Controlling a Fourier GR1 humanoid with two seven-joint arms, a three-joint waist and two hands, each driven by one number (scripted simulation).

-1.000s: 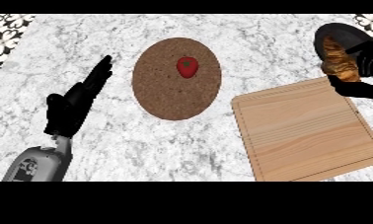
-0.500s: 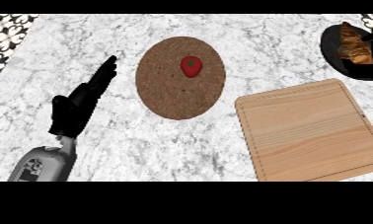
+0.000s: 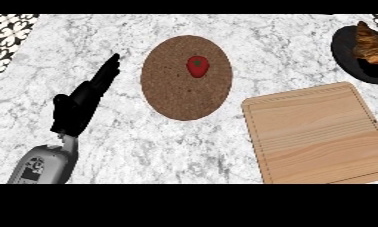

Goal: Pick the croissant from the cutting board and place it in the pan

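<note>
The croissant (image 3: 367, 45), golden brown, lies in the black pan (image 3: 347, 51) at the right edge of the head view, partly cut off by the frame. The wooden cutting board (image 3: 314, 133) sits bare at the lower right. My left hand (image 3: 80, 105) rests open on the left side of the counter, fingers straight and pointing up toward the back. My right hand does not show.
A brown round plate (image 3: 184, 91) sits in the middle of the marble counter with a red strawberry-like fruit (image 3: 197, 66) on it. A patterned tile edge (image 3: 13, 26) shows at the far left.
My right hand, which was at the pan with the croissant, has withdrawn out of view. The croissant stays in the pan. The view has drifted slightly; the left hand is unmoved.
</note>
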